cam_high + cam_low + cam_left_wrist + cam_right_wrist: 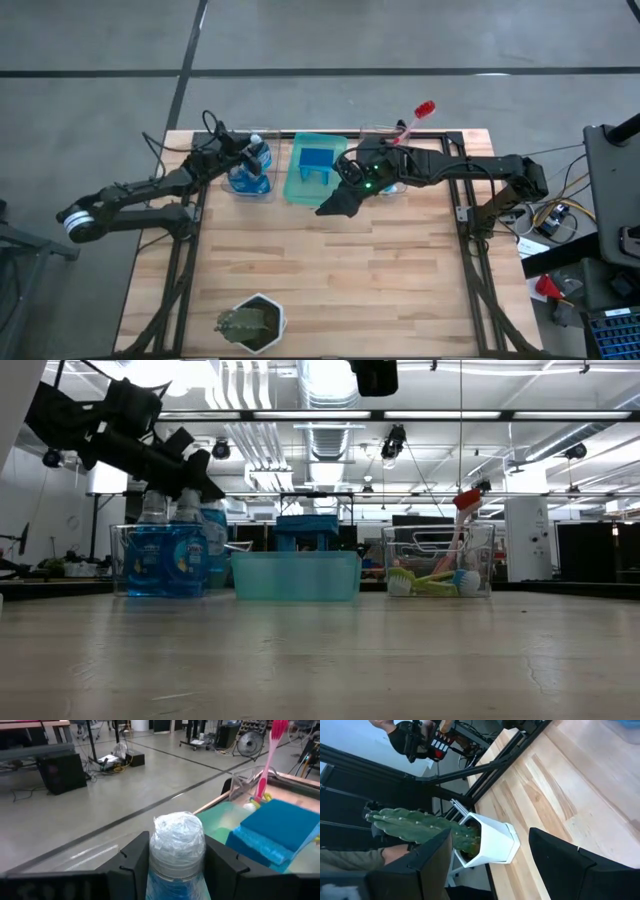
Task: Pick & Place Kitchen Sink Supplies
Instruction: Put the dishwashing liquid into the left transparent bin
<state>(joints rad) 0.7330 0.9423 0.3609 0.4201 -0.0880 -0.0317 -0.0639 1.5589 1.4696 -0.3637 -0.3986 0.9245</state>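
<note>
Bottle cap (176, 842) sits between the left gripper's (175, 857) fingers — pinched, it seems — inside the clear bin (250, 185). Lift or lower straight, keeping clear of its walls. Just beyond: roughly three blue bottles, two sponges (315, 163), about four brushes (430, 582). Right gripper (335, 205) — spread, empty — hovers beside the tray (297, 188).
</note>
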